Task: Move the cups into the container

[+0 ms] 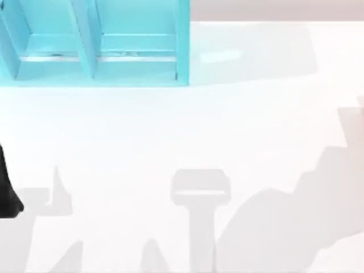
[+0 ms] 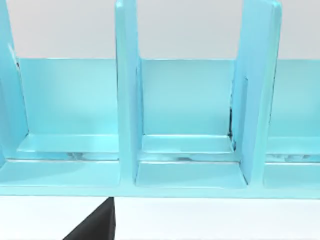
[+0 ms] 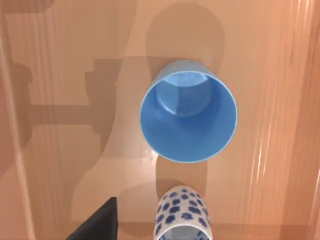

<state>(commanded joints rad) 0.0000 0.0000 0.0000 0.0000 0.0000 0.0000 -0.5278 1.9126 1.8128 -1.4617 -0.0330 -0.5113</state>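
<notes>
The container (image 1: 182, 40) is a turquoise rack with open compartments, and in the top view it stands in the upper left of the frame, on the white table (image 1: 227, 131). My left arm (image 1: 7, 187) is at the left edge of that frame, lower down, well apart from the rack. Its wrist camera faces the compartments straight on, which I judge is a good pose for reaching in. The compartments I can see there hold no cup.

The right arm's camera looks straight down into a plain blue cup (image 3: 187, 112). The cup stands upright with its mouth open to the camera, on a wooden surface (image 3: 60, 150). Just beside it stands a white cup with blue dots (image 3: 182, 215), also upright, and I see a small gap between the two. So both cups are outside the container now. I think the arm hangs above the blue cup to line up with it.

How the jaws of either gripper stand, I cannot tell.

The dotted cup is so near that it may get bumped during a descent.
</notes>
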